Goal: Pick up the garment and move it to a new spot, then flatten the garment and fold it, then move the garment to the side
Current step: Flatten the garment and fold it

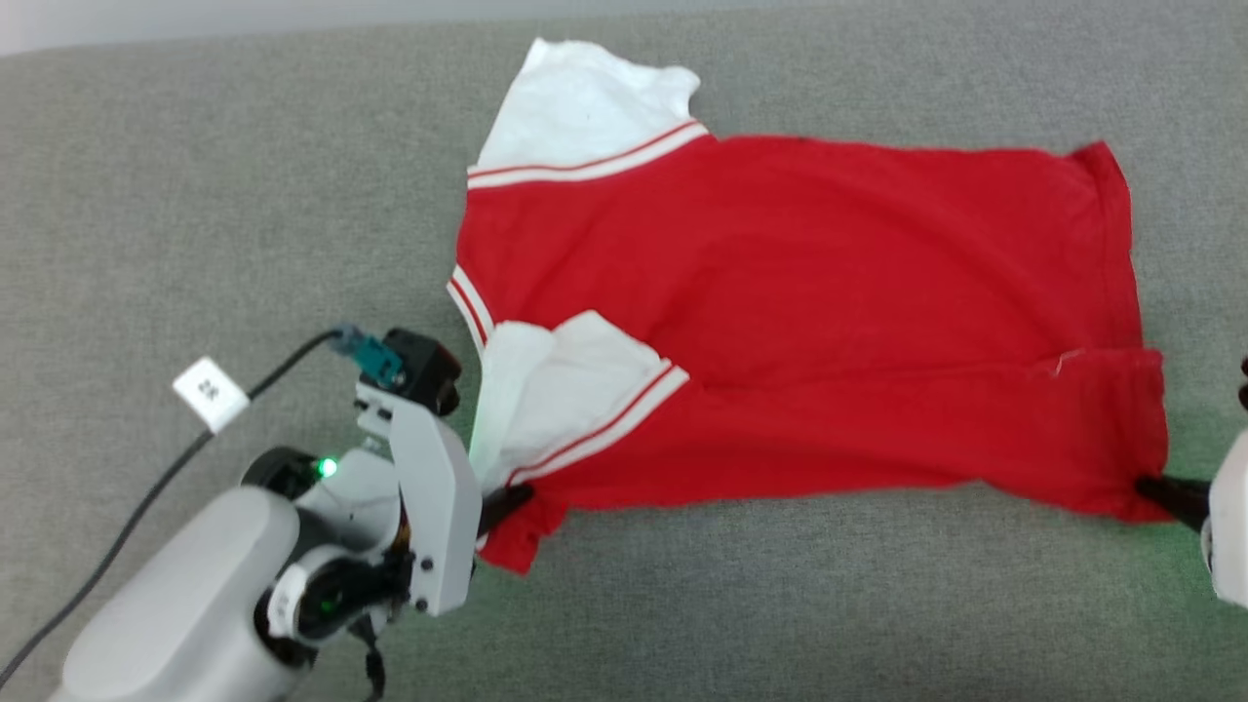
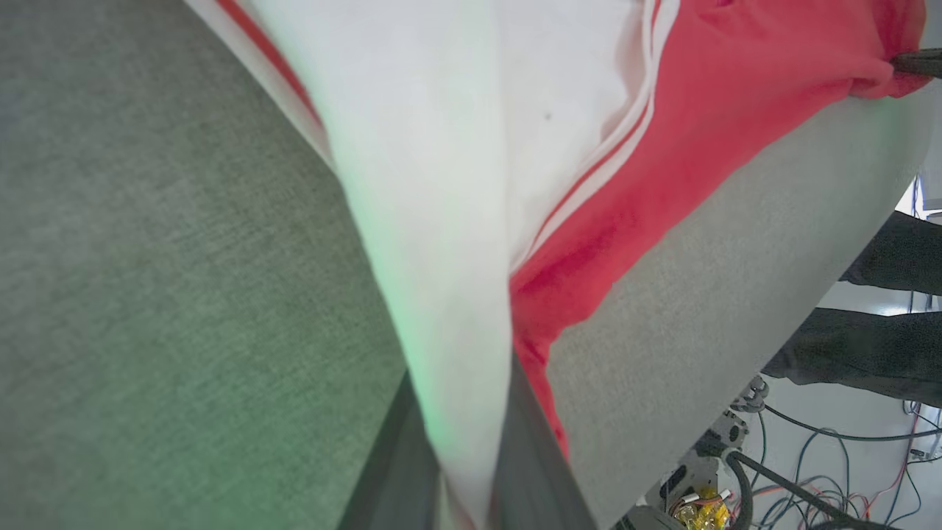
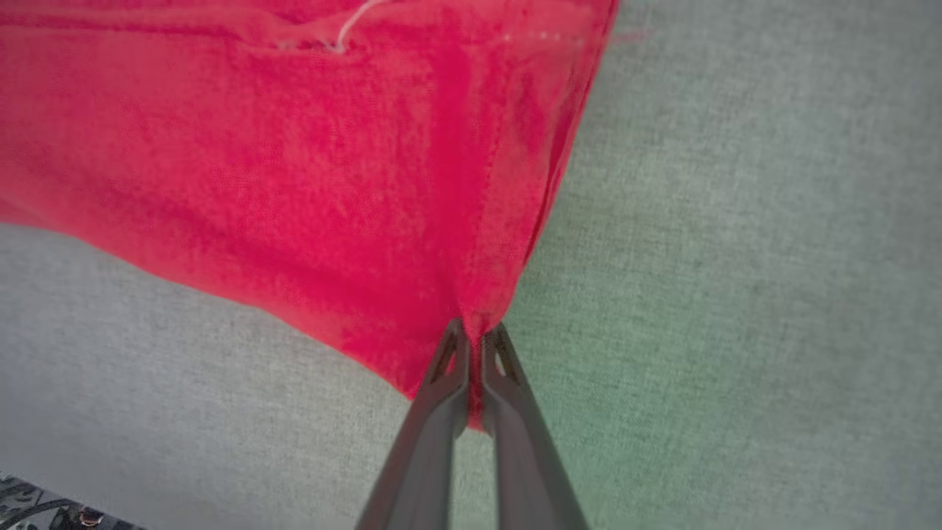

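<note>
Left gripper and right gripper pinch the near edge of the red T-shirt.
It lies on the grey cloth surface, long axis left to right. Each gripper is closed on one near corner, sleeve side left, hem right. The shirt body lies beyond both, so the fold probably goes toward the far side.

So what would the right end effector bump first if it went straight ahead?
The garment: the right end effector is pinching its red corner, so it would probably just push into that cloth.
</note>
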